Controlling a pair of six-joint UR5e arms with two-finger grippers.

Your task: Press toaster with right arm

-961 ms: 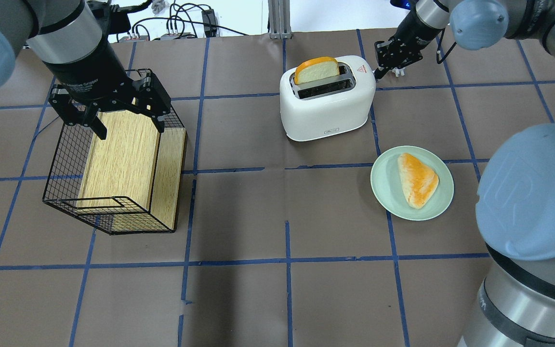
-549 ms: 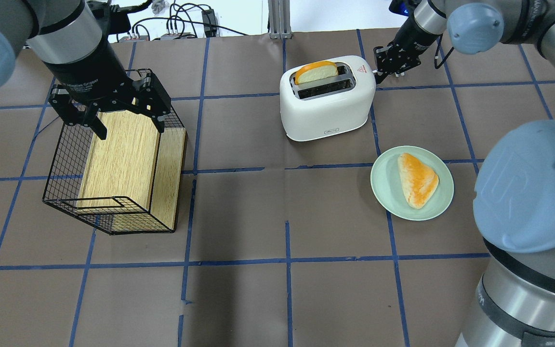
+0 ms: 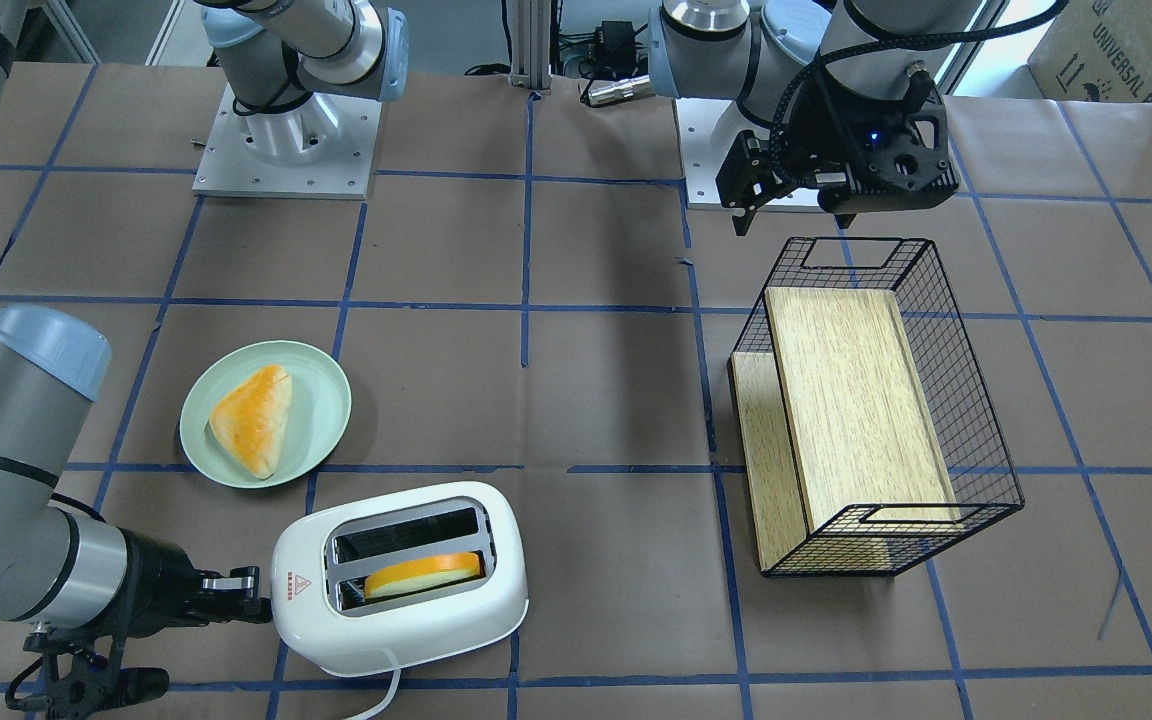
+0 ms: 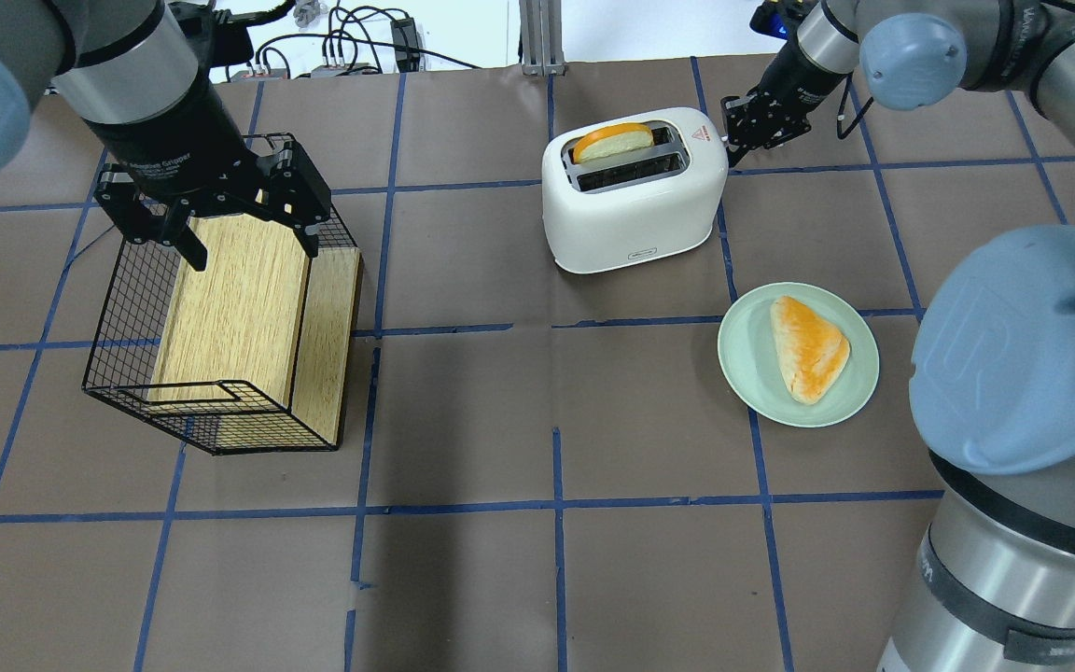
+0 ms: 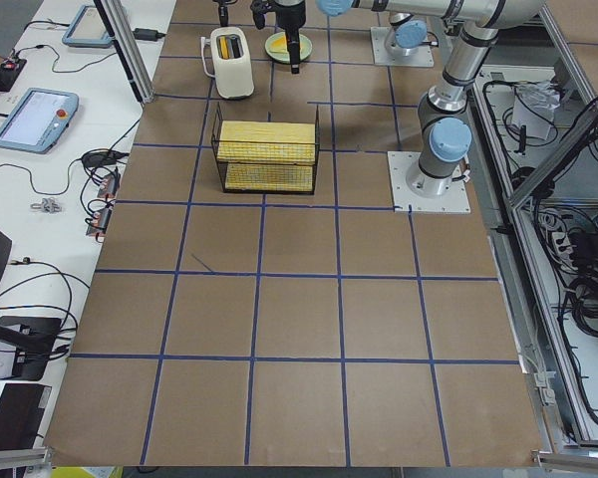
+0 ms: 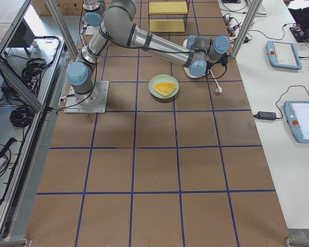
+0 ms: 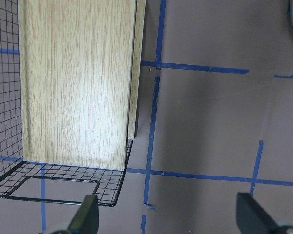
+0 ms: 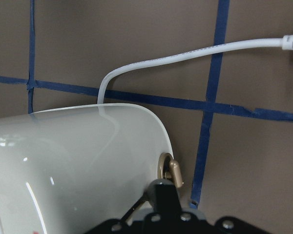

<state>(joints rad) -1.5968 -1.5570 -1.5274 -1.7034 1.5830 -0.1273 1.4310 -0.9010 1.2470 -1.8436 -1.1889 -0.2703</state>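
Observation:
The white toaster [image 4: 635, 201] stands at the table's far middle and also shows in the front view [image 3: 406, 610]. An orange-crusted bread slice [image 4: 612, 142] sits low in its far slot; the other slot is empty. My right gripper [image 4: 733, 142] is shut, with its tips against the toaster's end on the warning-triangle side, as the front view [image 3: 254, 604] also shows. In the right wrist view the fingertips [image 8: 162, 191] sit right at a small knob [image 8: 170, 168] on that end, with the white cord [image 8: 185, 56] behind. My left gripper [image 4: 248, 238] is open and empty above the basket.
A pale green plate [image 4: 745, 378] holding a triangular bread piece [image 4: 810, 347] lies in front of the toaster's right end. A black wire basket [image 4: 122, 317] holding wooden boards [image 4: 239, 299] lies on its side at the left. Cables run along the far edge.
The bread slice has sunk down into the toaster slot. My right gripper has closed in on the toaster's end and stays against it. The left arm has not moved.

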